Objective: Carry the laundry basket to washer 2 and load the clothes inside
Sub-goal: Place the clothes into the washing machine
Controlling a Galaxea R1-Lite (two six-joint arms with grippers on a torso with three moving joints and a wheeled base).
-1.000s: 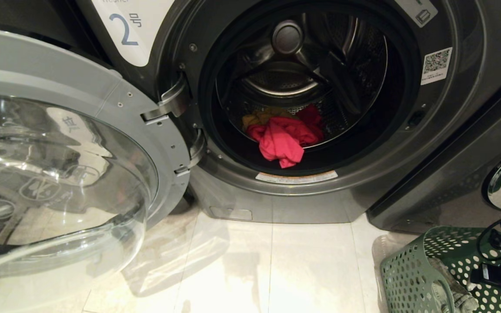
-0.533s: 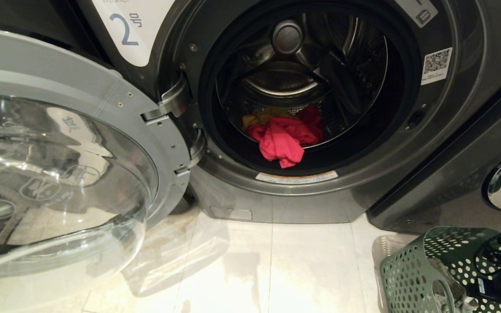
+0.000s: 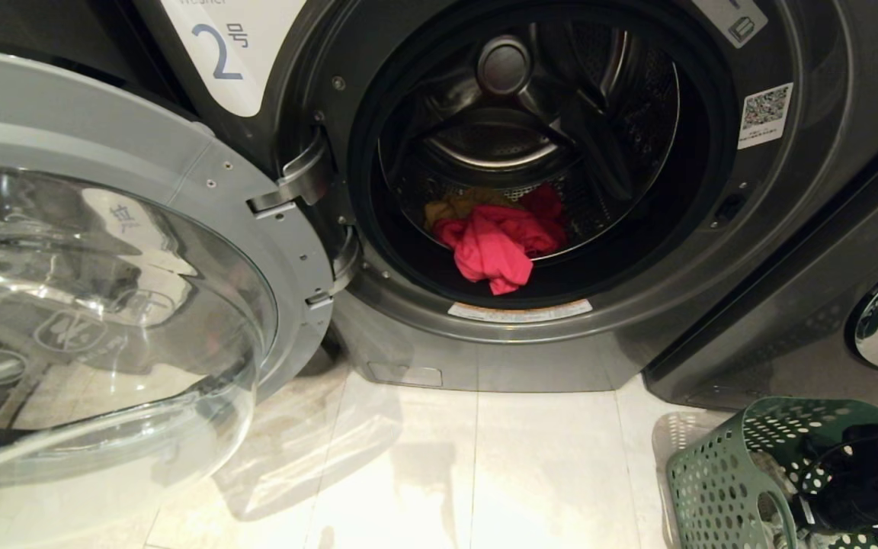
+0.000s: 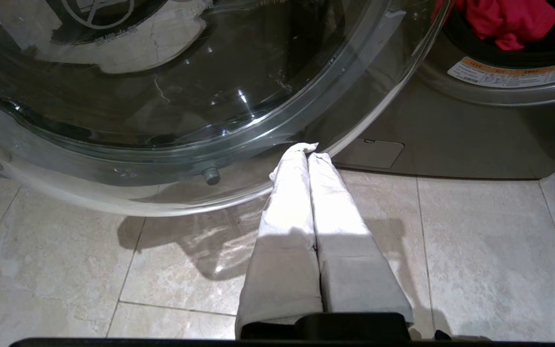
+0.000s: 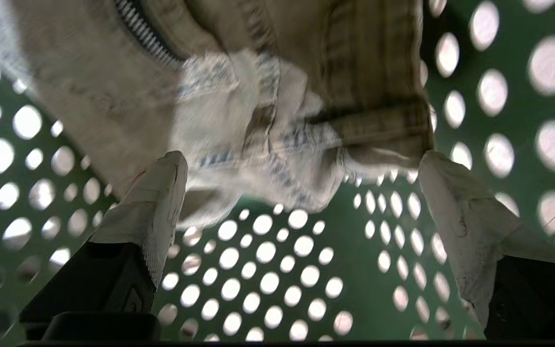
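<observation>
Since a second earlier, your right hand sank deeper into the laundry basket, lower right, fingers wide around the grey patterned piece, not gripping. Pink-red garment and yellow one lay inside washer 2. Left hand sat closed, empty.

The head view looks forward and down into washer 2 at close range. The left wrist view faces its open door low over the floor; both share the pink-red garment. The right wrist view looks closely inside the laundry basket.
</observation>
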